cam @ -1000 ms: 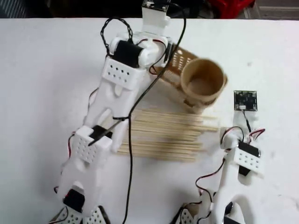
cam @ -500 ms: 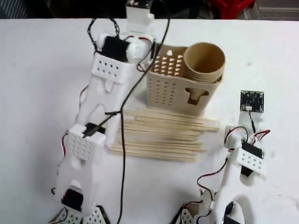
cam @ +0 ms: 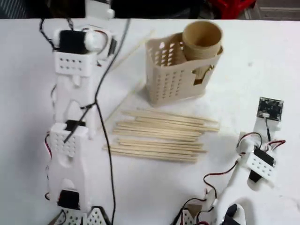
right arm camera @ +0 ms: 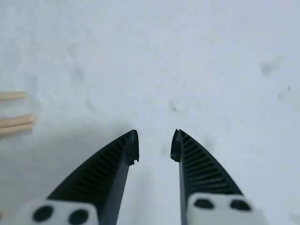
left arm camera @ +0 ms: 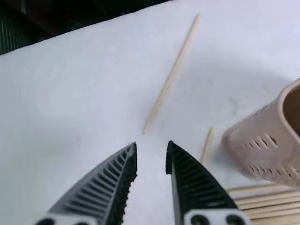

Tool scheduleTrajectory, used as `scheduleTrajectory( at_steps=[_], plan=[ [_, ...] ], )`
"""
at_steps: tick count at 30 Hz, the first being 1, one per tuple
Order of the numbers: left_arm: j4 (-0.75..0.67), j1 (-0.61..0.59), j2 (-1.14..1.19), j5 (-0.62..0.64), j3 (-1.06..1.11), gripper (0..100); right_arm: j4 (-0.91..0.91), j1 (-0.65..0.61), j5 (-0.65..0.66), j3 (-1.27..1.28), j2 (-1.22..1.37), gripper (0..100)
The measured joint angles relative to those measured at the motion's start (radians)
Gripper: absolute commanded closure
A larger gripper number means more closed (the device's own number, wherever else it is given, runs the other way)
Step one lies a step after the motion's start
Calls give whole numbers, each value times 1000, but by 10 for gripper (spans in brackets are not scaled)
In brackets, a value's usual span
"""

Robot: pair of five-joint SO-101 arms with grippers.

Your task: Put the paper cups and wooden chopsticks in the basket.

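Observation:
A beige perforated basket (cam: 171,79) stands upright at the back of the white table, with a stack of paper cups (cam: 201,37) inside its right end. A pile of wooden chopsticks (cam: 159,136) lies flat just in front of it. Two loose chopsticks lie left of the basket: one (cam: 133,46) near the back edge, one (cam: 123,102) closer in. My left gripper (left arm camera: 151,147) is open and empty above bare table, with a loose chopstick (left arm camera: 171,75) ahead and the basket (left arm camera: 267,145) off to one side. My right gripper (right arm camera: 154,136) is open and empty over bare table, chopstick ends (right arm camera: 14,122) at the view's edge.
The left arm (cam: 70,117) stretches along the table's left side with a black cable trailing beside it. The right arm (cam: 258,161) sits at the front right corner, a small black circuit board (cam: 271,108) at its tip. The table's back edge runs just behind the basket.
The left arm has swung left, away from the basket. The basket went from tipped over to upright and sits slightly farther back, cups inside. The right arm shifted slightly to the right.

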Motion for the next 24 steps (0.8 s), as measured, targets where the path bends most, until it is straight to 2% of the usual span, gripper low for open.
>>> scheduleTrajectory(
  at_steps=[5,8,15,20,24],
  plan=[
    [17,89,0,-64,-5,879,23,-18,11,0,0,872],
    [-8,89,0,-69,-8,879,26,-21,12,23,0,872],
    [-222,-14,103,-110,155,879,15,-21,91,114,0,872],
    [-342,-18,204,-219,204,878,-109,-23,103,192,0,872],
    [-407,-21,281,-256,204,878,-199,-46,103,244,-2,872]
  ],
)
